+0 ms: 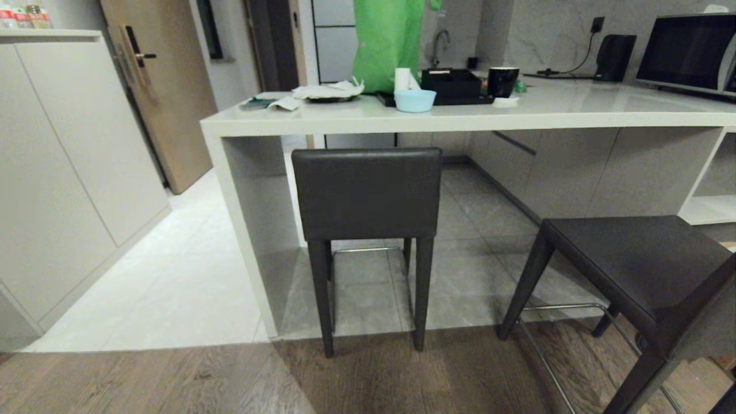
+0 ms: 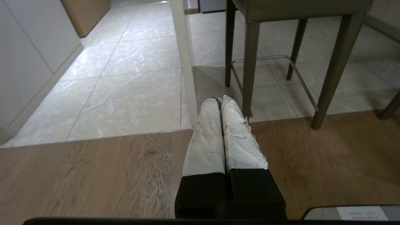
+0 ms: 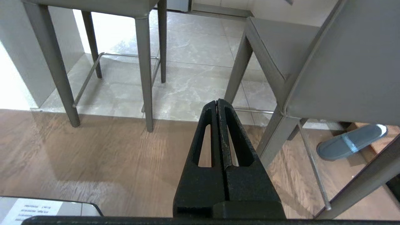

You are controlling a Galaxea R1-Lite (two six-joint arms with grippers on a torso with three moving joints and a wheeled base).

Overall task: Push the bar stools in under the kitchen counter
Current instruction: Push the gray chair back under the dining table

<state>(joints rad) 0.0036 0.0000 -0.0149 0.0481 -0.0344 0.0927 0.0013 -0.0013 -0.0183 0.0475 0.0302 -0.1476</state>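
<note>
Two dark grey bar stools face the pale cream kitchen counter [image 1: 575, 109]. The left stool [image 1: 366, 192] stands square to the slab, its backrest just below the counter's front edge and its seat hidden behind it. The right stool [image 1: 638, 264] stands out from the counter on the wood floor, turned at an angle. Neither arm shows in the head view. My left gripper [image 2: 219, 99], with white-wrapped fingers, is shut on nothing, low over the floor short of the left stool's legs [image 2: 250, 62]. My right gripper [image 3: 217, 101] is shut and empty beside the right stool [image 3: 328, 62].
The counter's panel leg [image 1: 247, 230] stands left of the left stool. A tall white cabinet [image 1: 69, 172] and a wooden door [image 1: 167, 86] line the left side. A green bag [image 1: 388, 40], blue bowl [image 1: 414, 100] and microwave [image 1: 690, 52] sit on the counter. A slipper [image 3: 350, 142] lies under the right stool.
</note>
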